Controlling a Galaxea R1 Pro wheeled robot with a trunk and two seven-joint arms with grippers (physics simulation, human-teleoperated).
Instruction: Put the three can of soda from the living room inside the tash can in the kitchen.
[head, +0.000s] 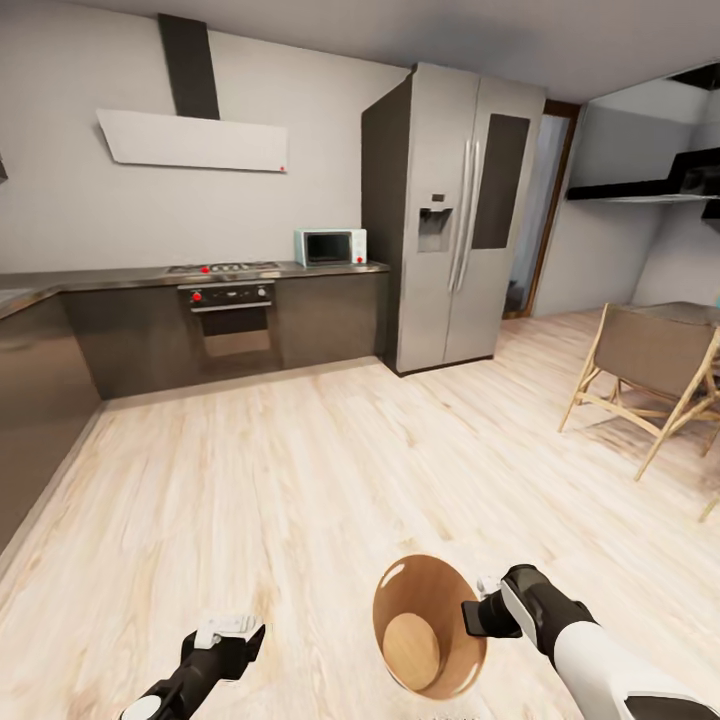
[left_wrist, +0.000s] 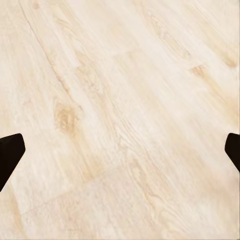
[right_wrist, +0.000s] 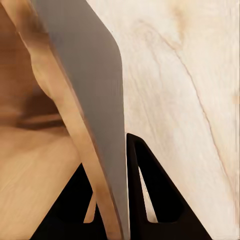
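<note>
- One pincer carries the load: your right pincer (head: 478, 612) is clamped on the rim of the bin (head: 430, 625), one finger (right_wrist: 150, 190) outside the grey wall and the other inside against the wood lining, as the right wrist view shows.
- The bin sits at about 6 o'clock in the head view, tilted so its brown inside faces you; no cans show in it.
- Your left pincer (head: 228, 630), near 7 o'clock, is spread wide with nothing between its tips and bare floor (left_wrist: 120, 100) beneath it.
- Since you grip only one edge, I judge the bin can swing or slip; move the arm slowly and avoid sharp wrist turns.
- Level the rim before setting it down, so the base meets the floor flat and not on an edge.
- Pick a spot on open floor, well apart from the chair (head: 645, 370) at 3 o'clock and the fridge (head: 455, 215) at 1 o'clock.
- Let go only once the base rests fully, then draw the fingers straight up off the wall so you don't tip it.
- Keep the left arm clear of the bin's path.
</note>
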